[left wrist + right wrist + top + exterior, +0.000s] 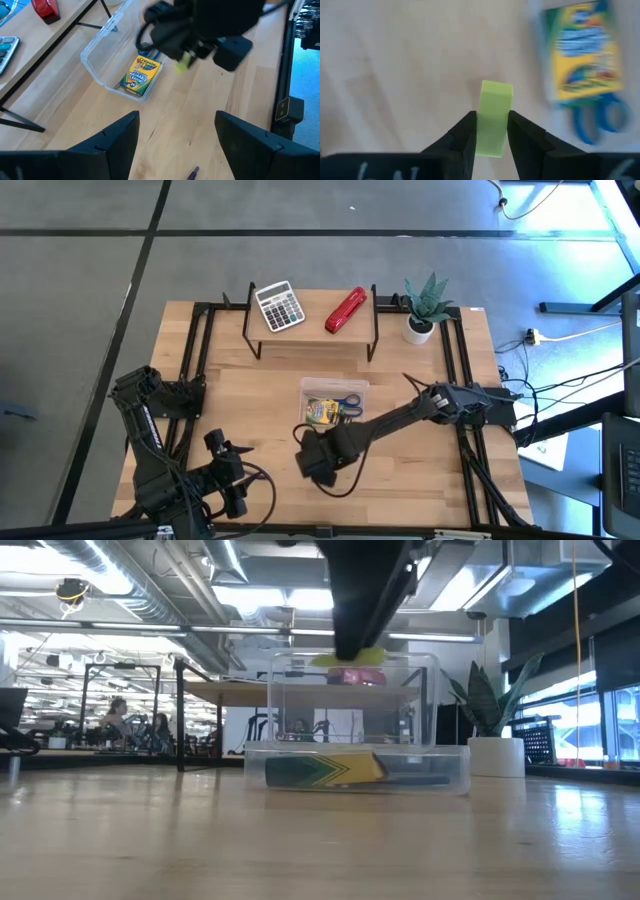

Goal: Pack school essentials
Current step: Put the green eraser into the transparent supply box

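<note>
My right gripper hangs above the table just near of the clear plastic container, shut on the tiny yellow block. In the low view the block is well above the wood. The yellow-green printed box and the blue-handled scissors lie flat inside the container. The thin purple pen lies on the table close to my left gripper, which is open and waits at the near left. My right gripper pinches the yellow block between its two fingers, one fingertip on each of the two long narrow sides near one end. The fingers point down from above. The block is lifted clear of the table and lies level between the fingers.
A black raised rack at the far side carries the grey calculator and the red stapler. A potted plant stands at the far right. Black frame rails run along both table sides. Bare wood lies between the grippers.
</note>
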